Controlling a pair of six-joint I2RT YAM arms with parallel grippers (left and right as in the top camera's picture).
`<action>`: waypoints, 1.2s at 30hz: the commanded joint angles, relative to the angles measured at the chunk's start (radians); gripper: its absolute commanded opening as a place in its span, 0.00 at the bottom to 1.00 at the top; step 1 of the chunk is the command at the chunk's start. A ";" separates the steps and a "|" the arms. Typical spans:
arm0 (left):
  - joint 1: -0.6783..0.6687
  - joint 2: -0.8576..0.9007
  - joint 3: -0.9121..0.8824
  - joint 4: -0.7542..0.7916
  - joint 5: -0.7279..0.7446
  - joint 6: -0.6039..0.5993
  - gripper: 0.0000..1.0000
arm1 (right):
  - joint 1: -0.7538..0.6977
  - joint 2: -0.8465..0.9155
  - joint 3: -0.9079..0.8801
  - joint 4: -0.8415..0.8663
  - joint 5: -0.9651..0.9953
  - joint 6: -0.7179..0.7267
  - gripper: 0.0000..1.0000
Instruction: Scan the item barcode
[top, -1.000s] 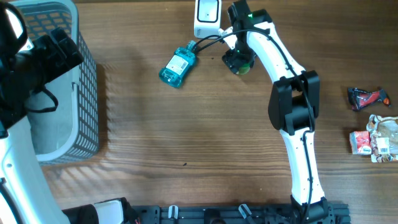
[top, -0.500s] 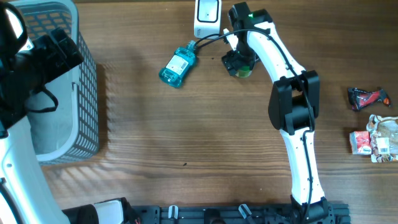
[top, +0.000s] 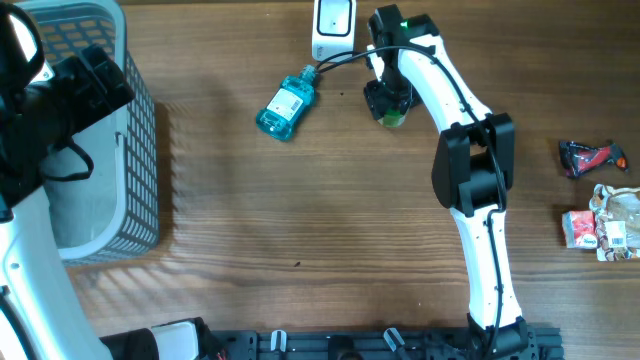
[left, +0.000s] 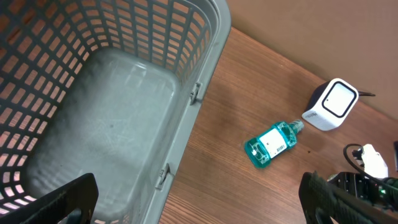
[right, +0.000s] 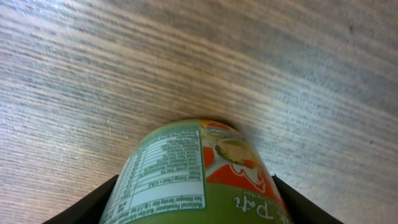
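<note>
My right gripper (top: 386, 100) is at the back of the table, shut on a green can (top: 392, 118) just right of the white scanner (top: 332, 28). In the right wrist view the can (right: 199, 180) fills the gap between both fingers, close over the wood. Its label shows a nutrition table and an orange picture; no barcode is in sight. My left gripper (left: 199, 205) hangs open and empty above the edge of the grey basket (left: 205, 56). From there the scanner (left: 329, 104) shows at the far right.
A teal bottle (top: 285, 105) lies on its side left of the scanner, also seen in the left wrist view (left: 272, 143). The grey basket (top: 135, 150) stands at the left edge. A red-black packet (top: 590, 157) and wrapped snacks (top: 605, 225) lie far right.
The right gripper and the green can have shifted slightly right and toward the front. The left arm has not moved.
</note>
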 joint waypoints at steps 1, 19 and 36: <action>0.008 0.001 0.008 0.002 0.005 -0.001 1.00 | 0.003 0.044 0.005 -0.051 -0.015 0.127 0.64; 0.008 0.001 0.008 0.002 0.005 -0.002 1.00 | 0.003 0.044 0.005 -0.120 -0.728 0.511 0.49; 0.008 0.001 0.008 0.002 0.005 -0.001 1.00 | 0.030 -0.203 0.005 0.078 -0.570 0.443 0.44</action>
